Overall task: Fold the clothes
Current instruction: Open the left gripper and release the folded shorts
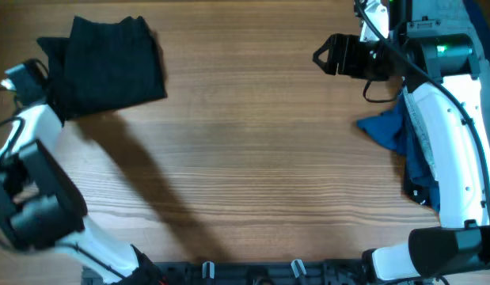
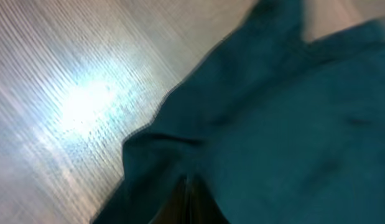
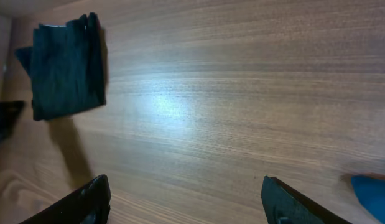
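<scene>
A folded dark garment lies at the far left of the wooden table. It fills the left wrist view as dark teal cloth and shows small in the right wrist view. My left gripper is at the garment's left edge. Its fingers are pressed together just above the cloth. A crumpled blue pile of clothes lies at the right under my right arm, and its edge shows in the right wrist view. My right gripper is open and empty above bare table.
The wooden table stretches between the two garments. The right arm's white body covers part of the blue pile. A black rail with clips runs along the front edge.
</scene>
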Robot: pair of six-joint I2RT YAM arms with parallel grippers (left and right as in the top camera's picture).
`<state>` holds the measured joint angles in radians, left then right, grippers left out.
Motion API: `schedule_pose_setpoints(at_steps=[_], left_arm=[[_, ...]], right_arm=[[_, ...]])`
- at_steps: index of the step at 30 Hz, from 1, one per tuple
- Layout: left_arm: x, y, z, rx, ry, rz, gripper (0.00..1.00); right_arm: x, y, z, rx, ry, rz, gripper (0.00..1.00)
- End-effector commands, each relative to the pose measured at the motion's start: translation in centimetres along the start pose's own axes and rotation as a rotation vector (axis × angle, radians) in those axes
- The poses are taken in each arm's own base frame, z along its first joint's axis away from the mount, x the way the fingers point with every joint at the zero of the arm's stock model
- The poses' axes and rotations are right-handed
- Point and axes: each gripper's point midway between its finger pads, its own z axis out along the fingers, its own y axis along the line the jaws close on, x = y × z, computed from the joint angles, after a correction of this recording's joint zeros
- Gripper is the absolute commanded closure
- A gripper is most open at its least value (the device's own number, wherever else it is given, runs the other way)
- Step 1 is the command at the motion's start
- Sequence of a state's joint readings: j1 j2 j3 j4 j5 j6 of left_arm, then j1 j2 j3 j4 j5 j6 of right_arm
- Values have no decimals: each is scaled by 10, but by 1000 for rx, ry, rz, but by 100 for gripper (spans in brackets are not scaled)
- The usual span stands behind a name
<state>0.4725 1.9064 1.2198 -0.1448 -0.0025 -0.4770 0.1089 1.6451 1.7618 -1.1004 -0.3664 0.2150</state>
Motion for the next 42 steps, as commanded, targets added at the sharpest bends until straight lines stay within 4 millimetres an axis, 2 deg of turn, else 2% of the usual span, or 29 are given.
schedule_pose_setpoints(at_steps=[1, 2, 3, 4, 6, 8, 9, 15, 20, 27, 33, 35, 37, 38, 39, 40, 41, 42], left_arm=[[-14, -12, -63, 23, 0, -11, 95], [-4, -5, -67, -4, 41, -12, 94], [18, 9, -67, -64, 131, -13, 95], [32, 19, -65, -103, 182, -13, 96], [58, 35, -50, -157, 264, -34, 96], [75, 44, -28, -176, 312, -68, 96], [77, 44, -20, -170, 314, -70, 96], [69, 39, 6, -128, 254, -70, 96], [75, 43, 33, -118, 239, -68, 96], [39, 25, 42, -42, 85, -62, 96], [31, 22, 41, -25, 69, -66, 95], [33, 6, 32, 47, 127, -72, 86], [25, -13, 11, 113, 154, -74, 60], [18, -23, -3, 143, 156, -69, 37], [7, -34, -28, 177, 144, -59, 20], [-1, -40, -48, 197, 130, -53, 13], [-16, -52, -97, 234, 83, -29, 1], [-23, -56, -125, 251, 57, -20, 0]], right_arm=[[3, 5, 7, -21, 19, -12, 22], [3, 7, 8, -22, 19, -15, 21], [3, 8, 8, -24, 19, -18, 21], [3, 8, 8, -24, 18, -18, 21], [4, 10, 9, -27, 23, -22, 21], [8, 15, 10, -32, 38, -44, 21], [11, 19, 11, -36, 46, -64, 21], [14, 25, 13, -44, 54, -74, 21], [14, 25, 13, -44, 56, -73, 21], [15, 25, 13, -44, 56, -72, 21], [12, 29, 13, -59, 46, -52, 21], [7, 31, 13, -68, 26, -61, 21], [1, 32, 13, -72, 3, -82, 16], [-1, 33, 13, -74, -10, -131, 7], [-5, 30, 13, -53, -25, -165, 0], [-9, 20, 12, 8, -46, -178, 0], [-15, 10, 9, 71, -73, -199, 1], [-20, 7, 6, 101, -95, -222, 0]])
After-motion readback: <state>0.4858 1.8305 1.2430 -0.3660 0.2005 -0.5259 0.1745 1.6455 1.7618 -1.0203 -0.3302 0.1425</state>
